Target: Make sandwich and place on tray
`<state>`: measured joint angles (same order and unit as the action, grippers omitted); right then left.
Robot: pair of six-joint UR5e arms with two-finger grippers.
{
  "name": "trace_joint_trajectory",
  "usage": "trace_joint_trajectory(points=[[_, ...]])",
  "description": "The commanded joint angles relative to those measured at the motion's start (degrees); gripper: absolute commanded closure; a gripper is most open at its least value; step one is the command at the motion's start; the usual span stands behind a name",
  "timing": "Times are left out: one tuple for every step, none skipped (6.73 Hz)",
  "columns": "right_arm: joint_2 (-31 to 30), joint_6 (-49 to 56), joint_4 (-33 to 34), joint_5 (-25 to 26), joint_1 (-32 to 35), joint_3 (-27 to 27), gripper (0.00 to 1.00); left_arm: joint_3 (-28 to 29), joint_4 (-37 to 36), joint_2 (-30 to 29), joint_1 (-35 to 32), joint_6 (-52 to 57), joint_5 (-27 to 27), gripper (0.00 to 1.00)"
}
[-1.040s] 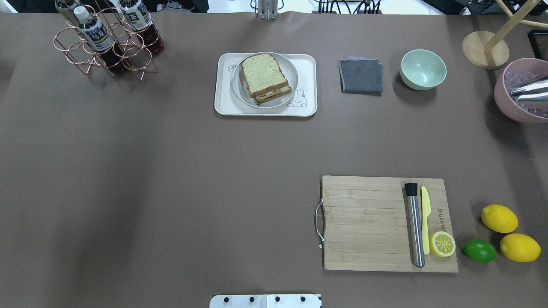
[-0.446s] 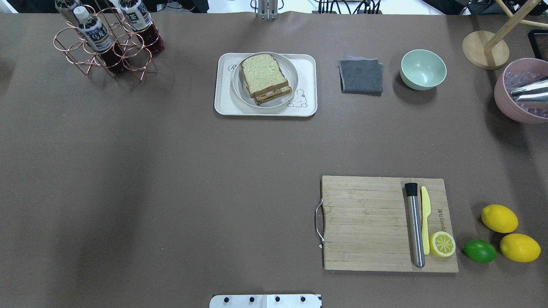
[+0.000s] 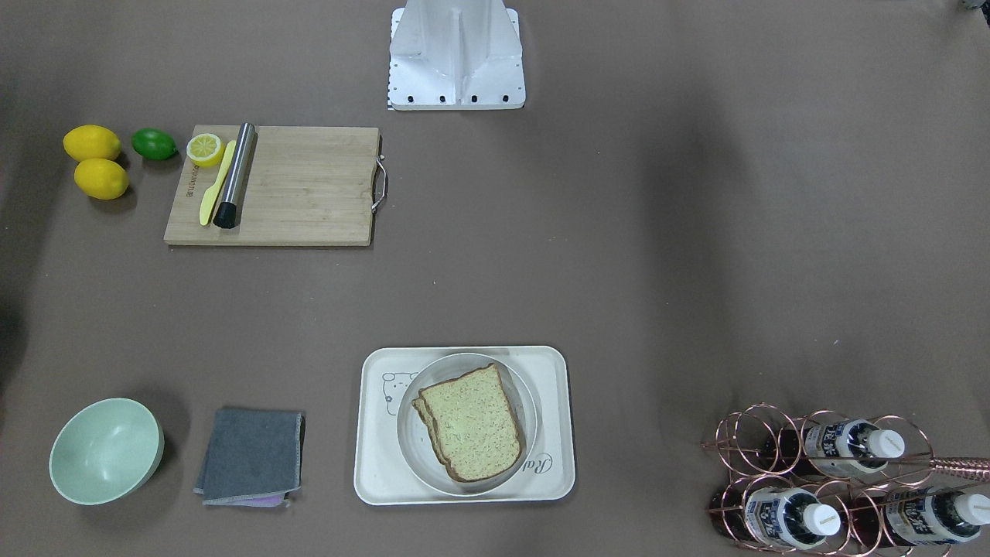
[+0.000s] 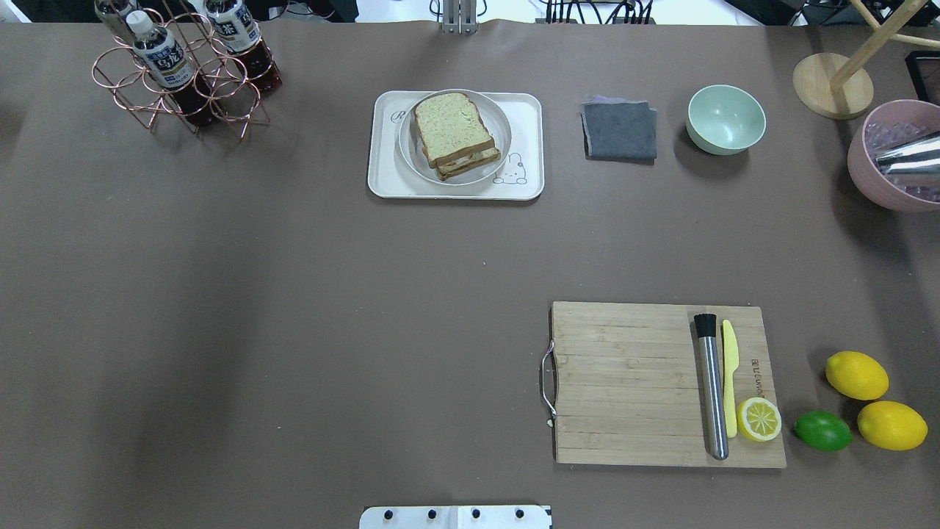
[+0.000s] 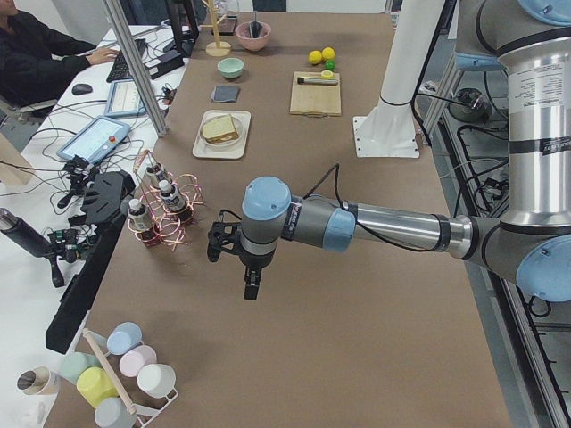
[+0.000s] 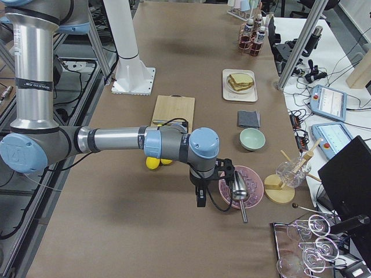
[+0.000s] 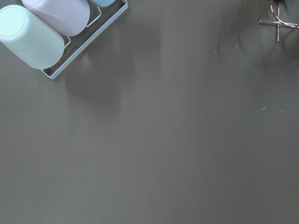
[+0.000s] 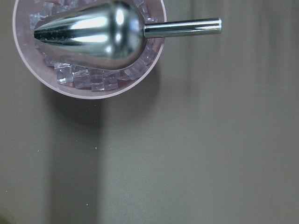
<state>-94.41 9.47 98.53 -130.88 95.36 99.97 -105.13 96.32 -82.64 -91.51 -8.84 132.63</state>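
Nothing on the desk has shifted over the last second: the sandwich (image 4: 449, 131) sits stacked on its round plate (image 4: 504, 126), inside the cream tray (image 4: 385, 170). The job looks finished. The left end effector (image 5: 252, 289) and right end effector (image 6: 200, 200) hang well clear; whether they're wide or narrow, I can't tell

Plated sandwich (image 4: 453, 134) rests on cream tray (image 4: 383, 176).
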Motion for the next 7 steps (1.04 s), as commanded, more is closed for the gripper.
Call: trace_joint_trajectory(points=[[-0.1, -0.1, 0.0, -0.1, 0.1, 0.4, 0.0, 0.2, 0.0, -0.1, 0.3, -0.1, 0.5, 0.02], [0.0, -0.1, 0.0, -0.1, 0.2, 0.3, 0.0, 0.3, 0.0, -0.1, 0.3, -0.1, 0.5, 0.02], [0.0, 0.0, 0.0, 0.0, 0.2, -0.3, 0.0, 0.4, 0.2, -0.1, 0.3, 0.0, 0.5, 0.02], [0.0, -0.1, 0.0, 0.0, 0.2, -0.1, 0.0, 0.4, 0.2, -0.2, 0.3, 0.0, 0.5, 0.02], [0.0, -0.1, 0.0, 0.0, 0.2, -0.1, 0.0, 0.4, 0.0, -0.4, 0.3, -0.1, 0.5, 0.02], [-0.1, -0.1, 0.0, 0.1, 0.2, -0.4, 0.0, 0.4, 0.0, -0.9, 0.3, -0.1, 0.5, 0.02], [0.0, -0.1, 0.0, 0.3, 0.2, 0.0, 0.0, 0.3, 0.0, -0.9, 0.3, -0.1, 0.5, 0.02]])
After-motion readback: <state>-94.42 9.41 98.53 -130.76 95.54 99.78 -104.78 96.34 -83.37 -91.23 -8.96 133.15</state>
